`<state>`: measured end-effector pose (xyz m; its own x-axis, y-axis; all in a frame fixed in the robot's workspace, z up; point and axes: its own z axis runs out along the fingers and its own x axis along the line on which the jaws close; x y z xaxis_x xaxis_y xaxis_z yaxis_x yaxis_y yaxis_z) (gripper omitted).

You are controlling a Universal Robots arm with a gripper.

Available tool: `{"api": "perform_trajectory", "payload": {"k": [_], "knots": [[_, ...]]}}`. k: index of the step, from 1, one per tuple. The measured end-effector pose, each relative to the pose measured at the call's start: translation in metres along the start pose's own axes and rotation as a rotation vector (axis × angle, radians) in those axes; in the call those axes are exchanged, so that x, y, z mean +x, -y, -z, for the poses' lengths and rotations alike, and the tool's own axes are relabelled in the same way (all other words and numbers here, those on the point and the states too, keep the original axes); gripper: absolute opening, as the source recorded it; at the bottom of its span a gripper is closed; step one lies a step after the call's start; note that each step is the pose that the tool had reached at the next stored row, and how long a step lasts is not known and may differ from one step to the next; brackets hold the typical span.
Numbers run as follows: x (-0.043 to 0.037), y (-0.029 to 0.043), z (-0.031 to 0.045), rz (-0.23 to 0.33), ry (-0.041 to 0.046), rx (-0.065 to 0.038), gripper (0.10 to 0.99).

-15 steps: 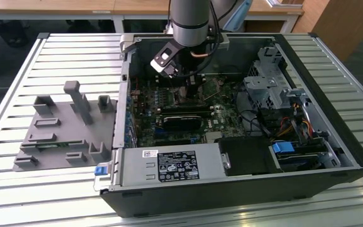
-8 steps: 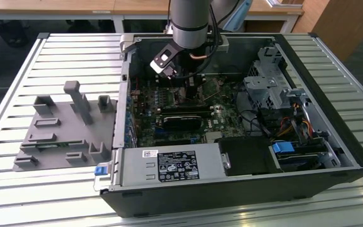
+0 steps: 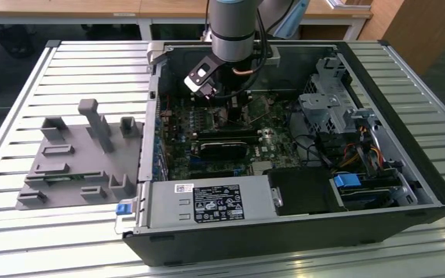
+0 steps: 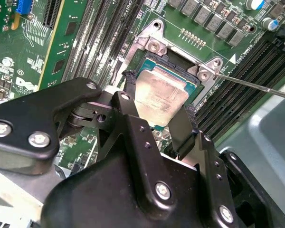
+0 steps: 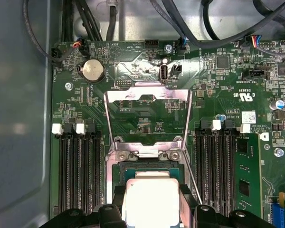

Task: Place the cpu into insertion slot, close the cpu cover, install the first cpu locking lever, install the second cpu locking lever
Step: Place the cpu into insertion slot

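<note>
My gripper (image 4: 157, 102) is shut on the cpu (image 4: 159, 92), a small square chip with a silvery top, one black finger on each of two opposite edges. The chip hangs slightly tilted just above the insertion slot (image 4: 178, 62), whose dark rim shows past its far edge. In the first wrist view the cpu (image 5: 149, 202) sits between the fingers (image 5: 115, 194) over the insertion slot (image 5: 147, 167). The cpu cover (image 5: 147, 95), a silvery frame with a square window, is swung open away from the socket. A thin locking lever (image 4: 256, 87) sticks out free beside the socket. In the exterior view the gripper (image 3: 211, 95) reaches down into the case.
Long black memory slots (image 5: 78, 166) flank the socket on both sides. A coin battery (image 5: 93, 70) and cables (image 5: 180, 28) lie beyond the cover. The open computer case (image 3: 408, 145) stands on a slatted table beside a grey fixture (image 3: 76, 156). A power supply (image 3: 207, 204) fills the near side.
</note>
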<state>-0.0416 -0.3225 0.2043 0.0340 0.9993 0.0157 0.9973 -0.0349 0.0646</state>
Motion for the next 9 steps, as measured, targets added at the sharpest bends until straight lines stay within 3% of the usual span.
{"api": "perform_trajectory", "payload": {"k": [9], "knots": [[0.0007, -0.0004, -0.0036, -0.001, 0.0002, 0.002, 0.529]]}}
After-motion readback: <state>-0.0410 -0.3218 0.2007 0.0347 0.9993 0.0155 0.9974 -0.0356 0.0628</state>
